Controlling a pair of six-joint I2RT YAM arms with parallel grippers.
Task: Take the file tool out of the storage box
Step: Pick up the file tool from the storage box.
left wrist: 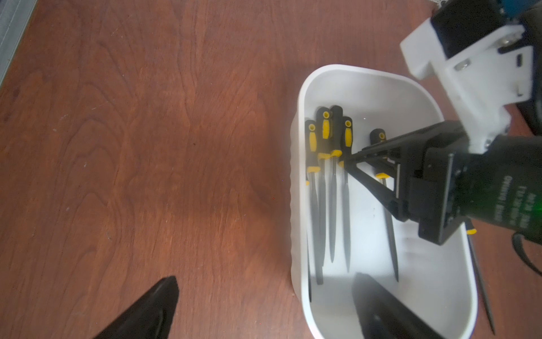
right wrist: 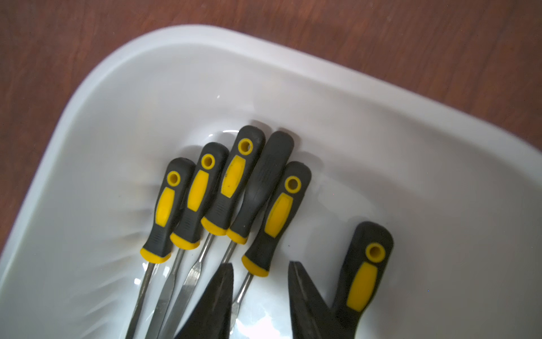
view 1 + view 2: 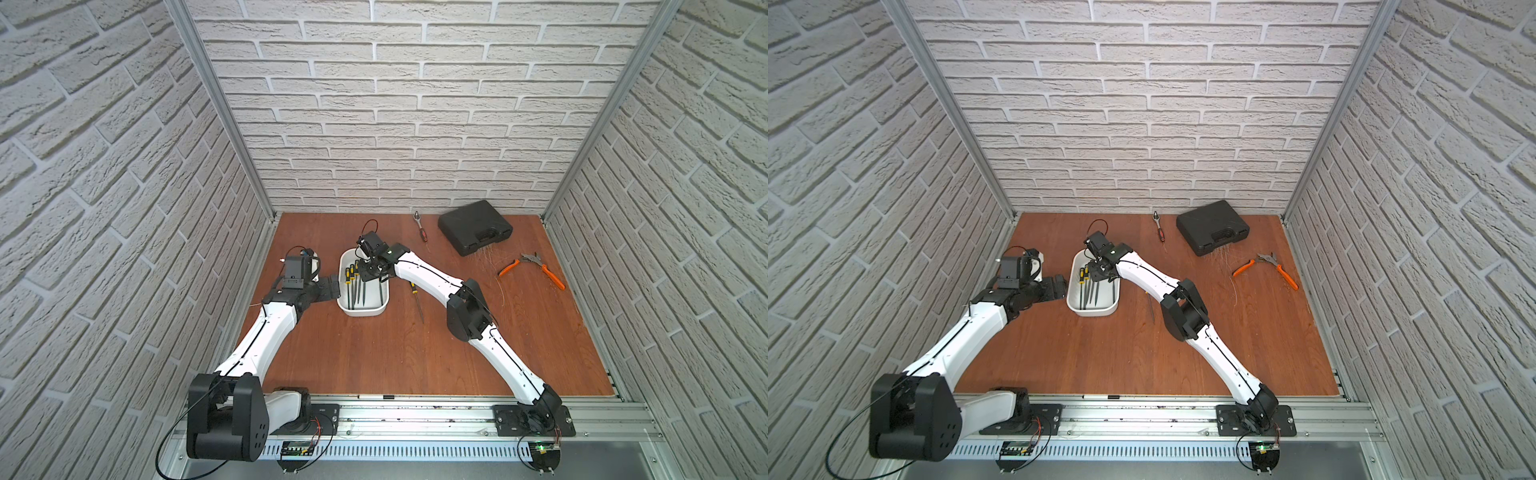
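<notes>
1. Right gripper (image 2: pixel 260 265) tips, part spread, straddle the yellow collar of one file tool (image 2: pixel 278 211); nothing looks pinched.
2. That file tool lies in the storage box (image 2: pixel 88 97), its long axis along the box, and the jaws cross that axis.
3. Left gripper (image 1: pixel 265 277) is spread wide astride a box wall; the right arm is nearer.
4. Blades are cut off in the right wrist view, and pad contact is unclear.

Black case (image 3: pixel 475 227), orange-handled pliers (image 3: pixel 530 259), red-handled tool (image 3: pixel 419 226).
</notes>
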